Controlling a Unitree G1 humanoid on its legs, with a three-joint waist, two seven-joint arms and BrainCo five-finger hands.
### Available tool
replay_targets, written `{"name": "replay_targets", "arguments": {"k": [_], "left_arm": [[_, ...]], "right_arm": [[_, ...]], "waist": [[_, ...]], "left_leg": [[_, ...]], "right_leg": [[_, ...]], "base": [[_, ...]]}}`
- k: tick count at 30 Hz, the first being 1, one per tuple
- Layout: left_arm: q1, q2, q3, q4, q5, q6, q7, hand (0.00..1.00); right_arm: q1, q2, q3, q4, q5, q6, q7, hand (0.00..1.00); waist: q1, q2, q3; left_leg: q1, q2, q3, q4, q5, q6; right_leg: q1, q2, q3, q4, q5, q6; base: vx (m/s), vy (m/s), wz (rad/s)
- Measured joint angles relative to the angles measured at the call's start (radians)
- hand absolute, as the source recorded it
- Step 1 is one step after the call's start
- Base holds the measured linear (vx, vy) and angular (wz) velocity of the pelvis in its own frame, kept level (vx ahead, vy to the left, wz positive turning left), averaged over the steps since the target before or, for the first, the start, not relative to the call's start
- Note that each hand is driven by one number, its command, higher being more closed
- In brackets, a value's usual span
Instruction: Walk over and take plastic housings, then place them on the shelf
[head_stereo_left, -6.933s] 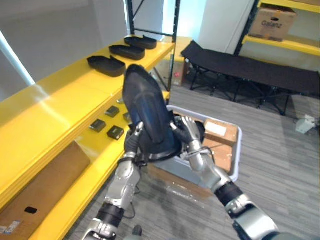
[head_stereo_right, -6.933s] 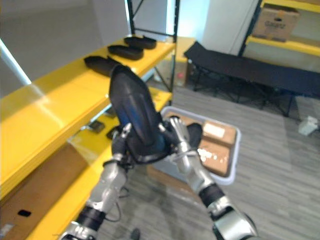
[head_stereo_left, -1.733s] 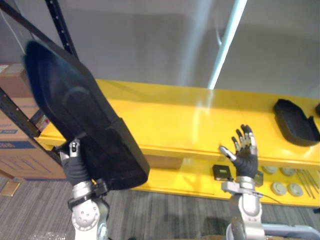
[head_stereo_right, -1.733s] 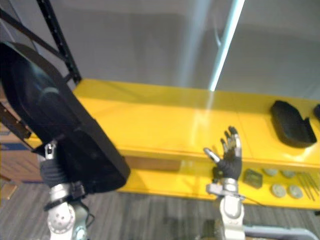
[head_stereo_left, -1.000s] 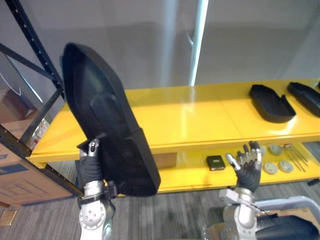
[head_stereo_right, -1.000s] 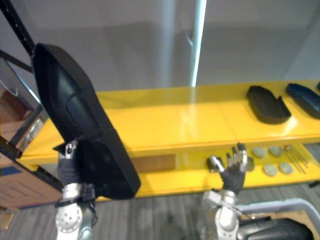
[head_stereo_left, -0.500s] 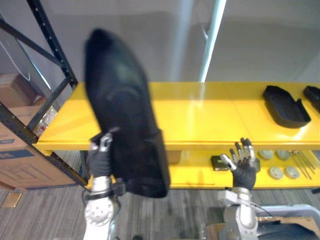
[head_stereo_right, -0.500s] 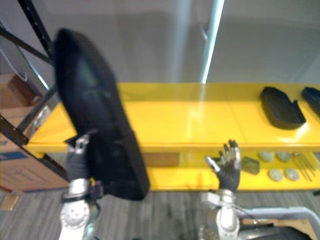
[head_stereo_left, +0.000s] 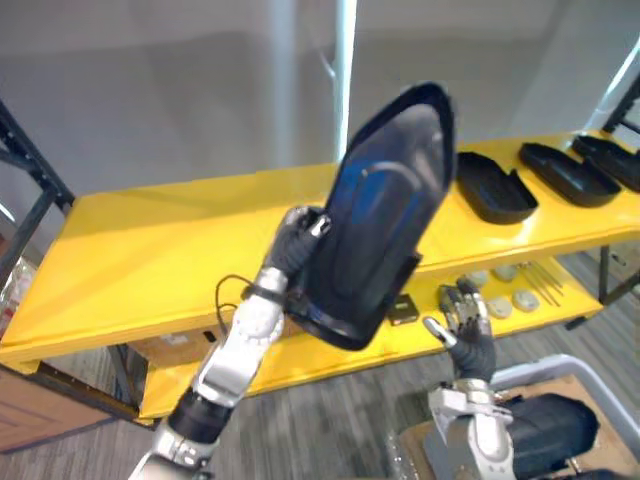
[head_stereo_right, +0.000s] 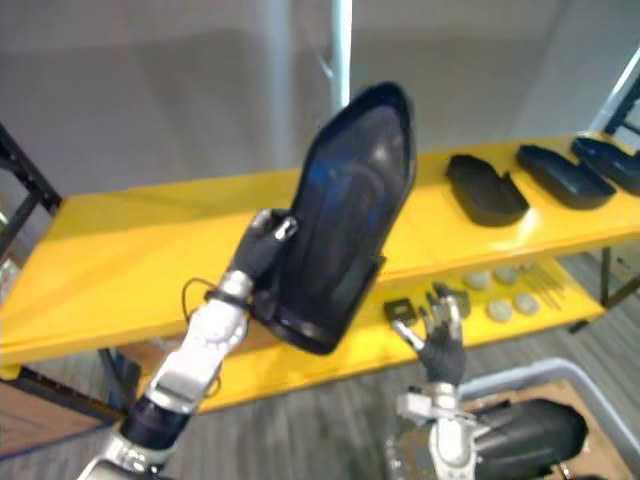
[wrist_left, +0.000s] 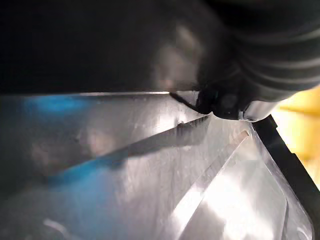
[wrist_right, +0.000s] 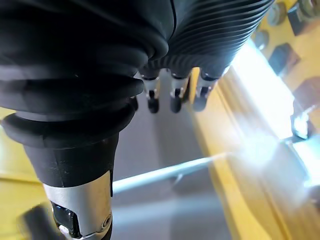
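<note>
A large black plastic housing is held up in front of the yellow shelf's top board, with its tip leaning up and to the right. My left hand is shut on its lower left edge. In the left wrist view the housing's glossy surface lies right against the hand's dark cover. My right hand stands open and empty lower right, its fingers straight, in front of the lower board.
Three more black housings lie on the top board at the right. Small parts and a dark block sit on the lower board. A grey bin holding another housing stands at the lower right.
The view has swung across the shelf. My left arm has reached forward and tipped the housing to the right, over the top board. The right hand is now open at the same height.
</note>
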Motion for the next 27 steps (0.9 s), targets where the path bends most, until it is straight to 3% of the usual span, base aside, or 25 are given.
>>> {"name": "replay_targets", "arguments": {"k": [9,14,20,27], "left_arm": [[-0.202,0.034,0.016,0.286,-0.012,0.214,0.093,1.0],[-0.203,0.03,0.122,0.392,-0.125,0.277,0.159,1.0],[-0.172,0.02,0.268,0.54,-0.274,0.276,0.253,1.0],[-0.137,-0.024,0.354,0.579,-0.426,0.187,0.367,1.0]], "right_arm": [[0.003,-0.048,0.087,0.018,0.028,0.014,0.024,0.0],[0.021,-0.057,0.117,0.052,0.058,0.031,0.024,0.0],[0.03,-0.058,0.147,0.052,0.059,0.033,0.025,0.0],[0.024,-0.065,0.167,0.05,0.071,0.036,0.034,0.0]], "waist": [[-0.031,0.029,0.0],[-0.062,0.044,0.002],[-0.07,0.049,0.015],[-0.076,0.054,0.081]], "left_leg": [[-0.021,0.01,0.037,-0.007,0.011,0.0],[-0.041,0.022,0.041,-0.008,0.03,-0.008],[-0.054,0.04,0.055,-0.007,0.047,-0.013],[-0.075,0.05,0.06,-0.006,0.059,-0.014]], "right_leg": [[-0.035,0.018,0.05,-0.018,0.007,-0.004],[-0.066,0.037,0.058,-0.02,0.017,-0.014],[-0.086,0.059,0.078,-0.032,0.034,-0.024],[-0.111,0.071,0.085,-0.034,0.044,-0.028]], "base": [[-0.07,-0.006,-0.13],[-0.01,-0.02,-0.09],[-0.01,-0.015,-0.09],[-0.02,-0.006,-0.03]]}}
